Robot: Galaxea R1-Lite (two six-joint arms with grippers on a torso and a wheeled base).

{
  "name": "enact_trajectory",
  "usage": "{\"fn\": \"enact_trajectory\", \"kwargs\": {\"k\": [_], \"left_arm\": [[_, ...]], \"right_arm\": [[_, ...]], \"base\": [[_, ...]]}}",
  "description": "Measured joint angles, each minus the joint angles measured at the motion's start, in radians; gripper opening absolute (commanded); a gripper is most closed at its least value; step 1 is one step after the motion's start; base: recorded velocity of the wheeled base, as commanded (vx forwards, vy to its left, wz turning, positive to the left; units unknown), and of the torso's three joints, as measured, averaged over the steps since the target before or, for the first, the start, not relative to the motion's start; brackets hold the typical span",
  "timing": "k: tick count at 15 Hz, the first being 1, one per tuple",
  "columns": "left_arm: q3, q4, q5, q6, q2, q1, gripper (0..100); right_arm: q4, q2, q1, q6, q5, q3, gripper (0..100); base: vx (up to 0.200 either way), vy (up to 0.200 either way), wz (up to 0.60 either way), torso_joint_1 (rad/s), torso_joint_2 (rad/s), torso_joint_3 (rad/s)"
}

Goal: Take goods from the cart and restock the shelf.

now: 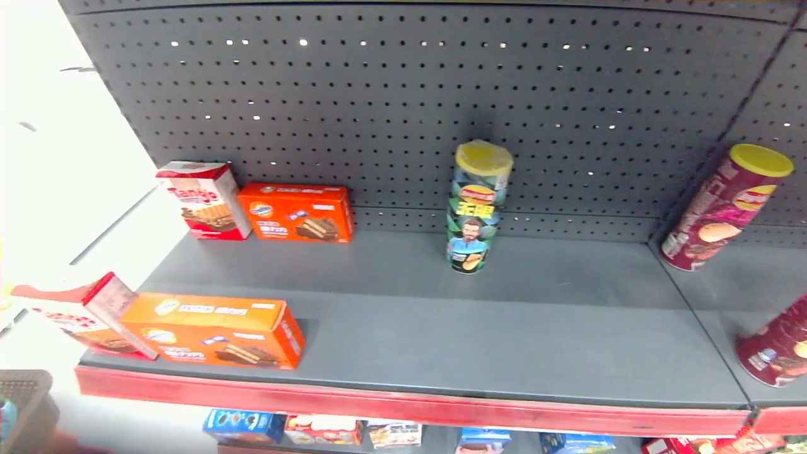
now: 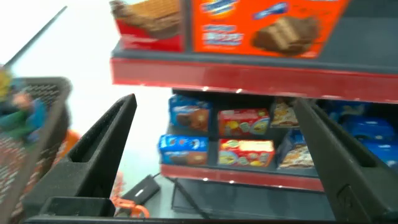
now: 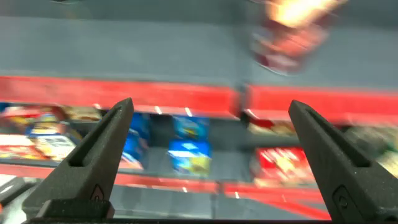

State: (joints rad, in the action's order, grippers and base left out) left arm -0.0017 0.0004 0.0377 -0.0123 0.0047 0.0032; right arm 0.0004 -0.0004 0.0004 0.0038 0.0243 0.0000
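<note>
both pincers are released and carry nothing. the left pincer (image 2: 214, 104) has its jaws spread wide in front of the lower tiers, and the right pincer (image 3: 211, 107) is equally open below the red shelf lip (image 3: 124, 93).

the cart (image 1: 24, 403) shows as a dark mesh corner at the lower left of the head frame. in the left wrist view something blue (image 2: 25, 115) sits inside its mesh, too blurred to name. so the goods to fetch look to be in the cart, and no item is in hand yet.

the shelf (image 1: 504, 328) has a wide bare stretch across the centre of the head frame. at the upper left stand a red wafer box (image 1: 203, 200) and an orange box (image 1: 296, 212) side by side. a yellow-lidded chip can (image 1: 477, 207) stands upright at centre.

the risks i'd watch:
- at the lower left, a second red box (image 1: 85, 315) seems to lean against a front orange box (image 1: 214, 329), right at the shelf's end above the cart. an arm lifting out of the cart could clip it and tip it off.
- a pincer rising from below could catch the red lip.
- a tall can set down hard may topple.
</note>
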Motion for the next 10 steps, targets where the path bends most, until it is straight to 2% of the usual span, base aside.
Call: {"fn": "enact_trajectory", "kwargs": {"k": [6,10], "left_arm": [[0.000,0.000,0.000,0.000,0.000,-0.001,100],[0.000,0.000,-0.001,0.003,0.000,-0.001,100]], "right_arm": [[0.000,0.000,0.001,0.000,0.000,0.000,100],[0.000,0.000,0.000,0.001,-0.001,0.000,100]], "base": [[0.000,0.000,0.60,0.004,0.00,0.004],[0.000,0.000,0.00,0.000,0.00,0.000]]}}
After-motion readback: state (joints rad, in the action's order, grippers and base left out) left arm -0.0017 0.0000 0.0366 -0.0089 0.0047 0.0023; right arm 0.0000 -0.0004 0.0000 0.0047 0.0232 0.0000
